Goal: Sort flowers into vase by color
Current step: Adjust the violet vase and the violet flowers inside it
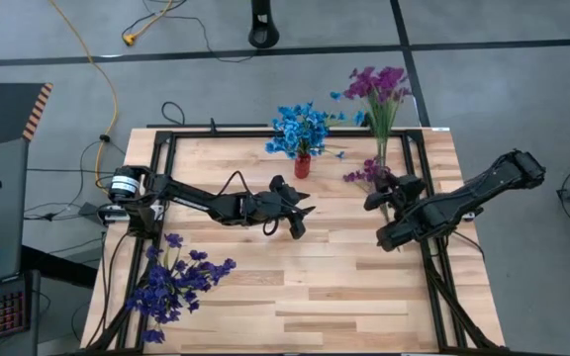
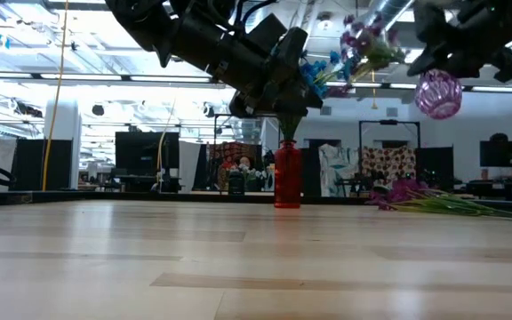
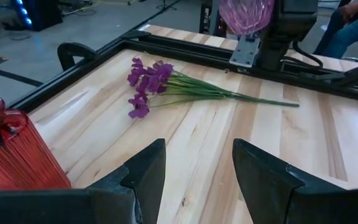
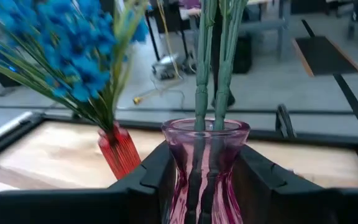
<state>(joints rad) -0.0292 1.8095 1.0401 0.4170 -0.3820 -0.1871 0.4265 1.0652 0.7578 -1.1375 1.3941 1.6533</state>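
A: High view. Red vase (image 1: 303, 165) at back centre of table (image 1: 295, 287), already full of blue flowers (image 1: 299, 129). Right gripper (image 1: 396, 193) near the back right corner, close by the purple flowers (image 1: 378, 87) standing up there. More purple stems (image 1: 362, 175) flat on the wood just beside it. Dark violet bunch (image 1: 176, 282) loose at front left, no vase for it in sight. Left gripper (image 1: 293, 213) mid-table, just in front of the red vase.

B: Low view?

A: Pink vase (image 2: 438, 93) up off the table, hanging under the right arm. Loose purple stems lying at far right.

B: Left wrist?

A: Fingers (image 3: 145, 171) spread, nothing between. Pointed straight at the purple stems on the wood; red vase close alongside.

B: Right wrist?

A: Clamped on the pink vase, green stems rising out of the neck.

B: Step?

A: Looks like blue done, purple half done, violet untouched. Probably next: left goes forward and down, pinches the loose purple stems near the cut end, feeds into the pink vase. Needs the right to hold that vase steady and upright.
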